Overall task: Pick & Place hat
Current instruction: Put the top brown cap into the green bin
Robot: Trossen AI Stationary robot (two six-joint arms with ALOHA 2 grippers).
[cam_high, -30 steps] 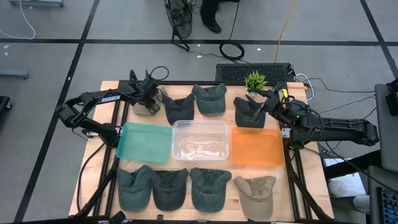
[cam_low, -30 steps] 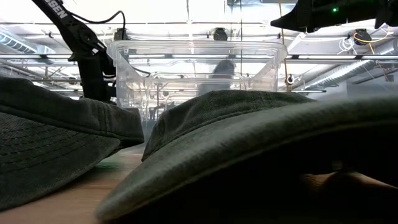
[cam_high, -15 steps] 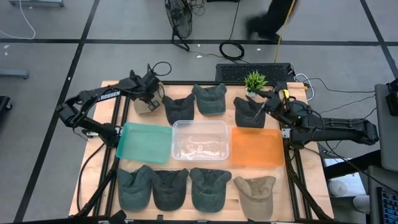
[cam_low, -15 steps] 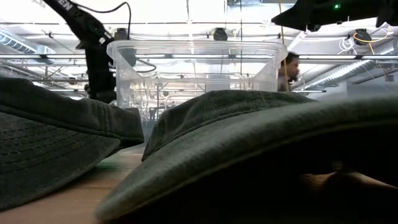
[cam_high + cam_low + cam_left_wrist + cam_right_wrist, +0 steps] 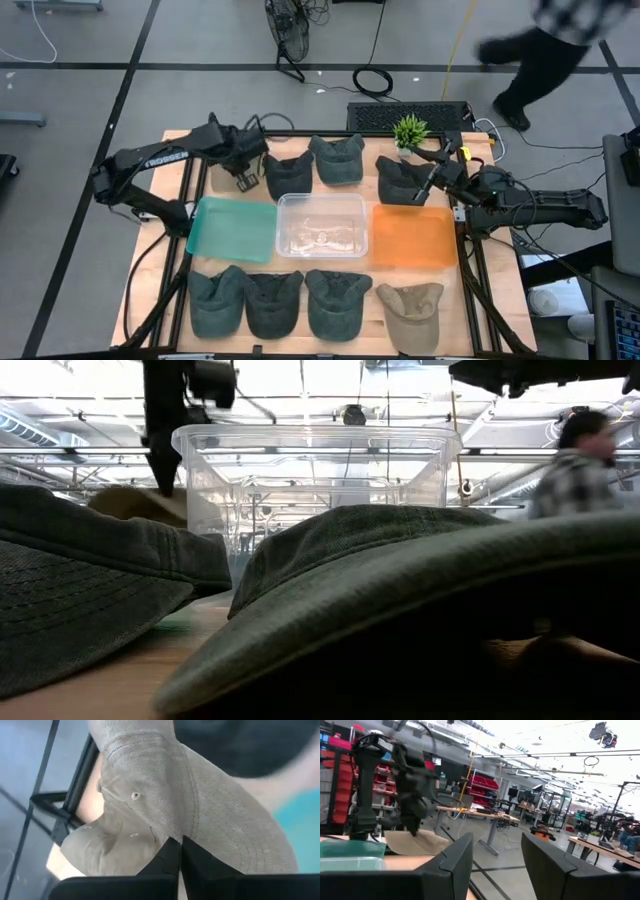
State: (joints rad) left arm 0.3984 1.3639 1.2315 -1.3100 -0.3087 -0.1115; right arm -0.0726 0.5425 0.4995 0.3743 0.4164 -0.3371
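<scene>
A tan hat (image 5: 200, 815) hangs under my left gripper (image 5: 177, 851), which is shut on it above the table's far left corner (image 5: 243, 176). The low view shows the hat (image 5: 135, 505) below the dark fingers, and the right wrist view shows it (image 5: 412, 842) under the left arm. My right gripper (image 5: 492, 852) stands open and raised over the dark hat (image 5: 398, 180) at the far right, holding nothing. Several more dark hats and a second tan hat (image 5: 410, 310) lie on the table by their brims and crowns. My left gripper pinches the tan hat between its two fingers where the brim joins the crown (image 5: 172, 836). The fingers come from above, pointing steeply down. The hat hangs below them, brim to one side and crown to the other, lifted off the wood; its lowest edge is hidden.
A teal tray (image 5: 232, 228), a clear bin (image 5: 321, 225) and an orange tray (image 5: 412, 235) stand in a row across the middle. A small plant (image 5: 410, 128) and a keyboard sit at the far edge. A person (image 5: 545, 45) walks on the floor beyond the table.
My left gripper has risen from the far left corner, gone a little toward the table's middle and turned somewhat, lifting the tan hat off the table so that it now hangs in the low view. My right gripper has drawn slightly toward the right edge.
</scene>
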